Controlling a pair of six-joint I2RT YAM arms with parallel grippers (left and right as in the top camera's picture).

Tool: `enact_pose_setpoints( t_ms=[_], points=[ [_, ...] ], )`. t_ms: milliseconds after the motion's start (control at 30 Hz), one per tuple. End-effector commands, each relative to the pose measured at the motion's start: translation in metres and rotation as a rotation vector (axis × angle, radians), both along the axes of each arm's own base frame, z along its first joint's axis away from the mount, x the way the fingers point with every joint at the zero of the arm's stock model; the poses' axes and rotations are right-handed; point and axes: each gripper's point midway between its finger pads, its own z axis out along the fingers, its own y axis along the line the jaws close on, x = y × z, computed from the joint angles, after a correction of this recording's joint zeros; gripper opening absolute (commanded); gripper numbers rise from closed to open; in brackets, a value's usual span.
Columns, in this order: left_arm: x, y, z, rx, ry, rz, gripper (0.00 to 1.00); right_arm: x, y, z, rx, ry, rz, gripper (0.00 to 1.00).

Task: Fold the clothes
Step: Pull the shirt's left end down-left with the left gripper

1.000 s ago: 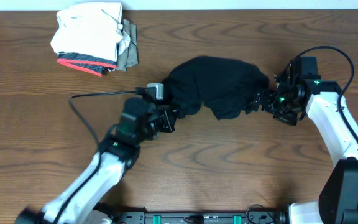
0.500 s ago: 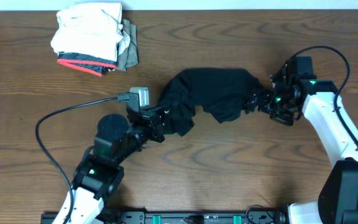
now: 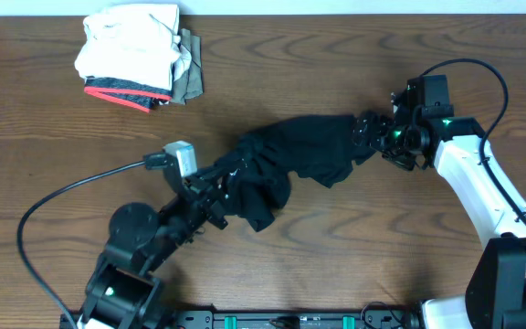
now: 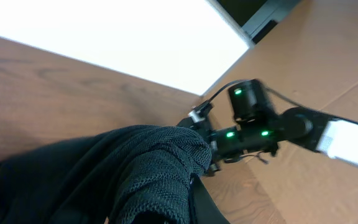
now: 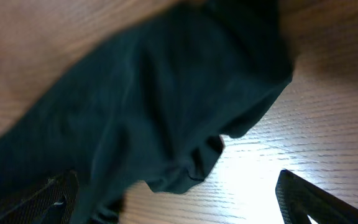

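A black garment (image 3: 299, 151) lies stretched across the middle of the table between my two grippers. My left gripper (image 3: 234, 185) is shut on its bunched left end, which hangs in a fold below the jaws. In the left wrist view the mesh cloth (image 4: 123, 168) covers the jaws (image 4: 185, 205), with one black finger showing beside it. My right gripper (image 3: 365, 131) is at the garment's right end. In the right wrist view its fingers (image 5: 173, 183) stand wide apart, and the cloth (image 5: 135, 106) lies behind the left finger.
A stack of folded clothes (image 3: 135, 55), white on top with red and olive edges, sits at the back left. The left arm's cable (image 3: 80, 183) loops over the table at the left. The right arm (image 4: 253, 130) shows in the left wrist view.
My left arm has pulled back toward the lower left, dragging the garment's left end and stretching the cloth out. My right gripper has shifted slightly up and to the left.
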Motion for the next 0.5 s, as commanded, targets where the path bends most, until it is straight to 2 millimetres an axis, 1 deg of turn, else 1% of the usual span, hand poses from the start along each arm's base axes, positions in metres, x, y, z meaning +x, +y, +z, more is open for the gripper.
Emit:
enact_pose_setpoints(
  t_ms=[0,167,300,467],
  points=[
    [-0.009,0.005,0.020,-0.034,-0.064,0.008,0.06,0.000,0.001,0.000,0.033,0.032,-0.084,0.99],
    [-0.022,0.011,0.037,-0.090,-0.101,0.007,0.06,0.000,-0.001,-0.006,0.033,0.070,-0.148,0.99],
    [-0.031,0.015,0.048,-0.107,-0.134,0.005,0.06,-0.001,-0.006,-0.019,0.022,0.119,-0.212,0.99],
    [-0.036,0.016,0.051,-0.099,-0.127,0.003,0.06,0.005,-0.006,-0.035,0.020,0.139,-0.217,0.99]
  ],
)
